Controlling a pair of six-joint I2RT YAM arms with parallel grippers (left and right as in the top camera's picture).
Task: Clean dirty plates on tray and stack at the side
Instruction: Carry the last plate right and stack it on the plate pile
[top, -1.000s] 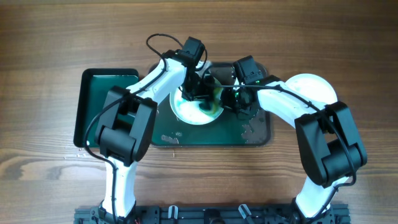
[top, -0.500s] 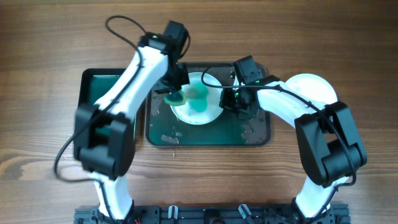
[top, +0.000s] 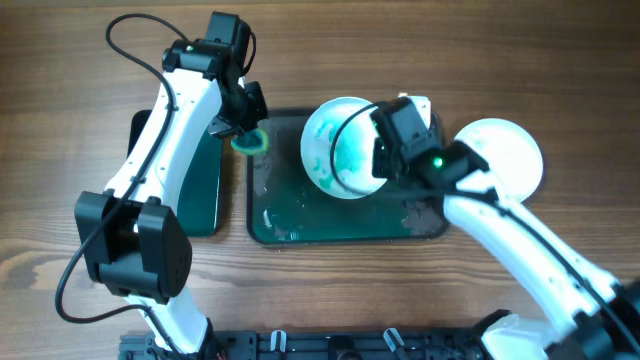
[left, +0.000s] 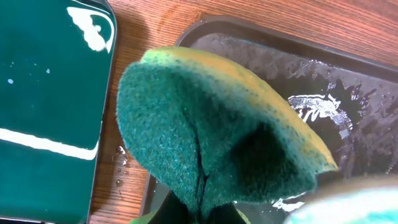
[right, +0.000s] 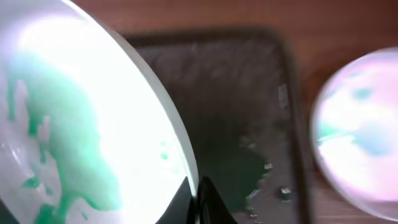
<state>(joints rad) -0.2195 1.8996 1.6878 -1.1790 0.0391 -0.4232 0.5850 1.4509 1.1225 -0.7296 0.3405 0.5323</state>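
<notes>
– Where is the plate?
– In my right claw (top: 380, 162), which is pinched onto its right rim. The plate (top: 338, 148) hangs over the far half of the tray (top: 300, 215), with teal streaks running down its white face.
– And the tray itself?
– Dark and wet, with puddles and pale flecks, most of them toward the near right corner.
– Your left claw?
– My left claw (top: 243, 128) is clamped on the sponge (top: 249, 142), which is folded, green scrub face out and yellow on the back. It hovers at the tray's far left corner, by the gap to the small tray (top: 200, 190).
– What is in that one?
– A glossy green floor with white glare. From overhead my arm covers part of it.
– Any other plates?
– A second plate (top: 505, 155) lies flat on the tabletop (top: 320, 50), just right of the tray, with faint teal smears. Whether another lies beneath it I cannot tell.
– And around all that?
– Brown wood-grain tabletop, with water drops between the two trays.
</notes>
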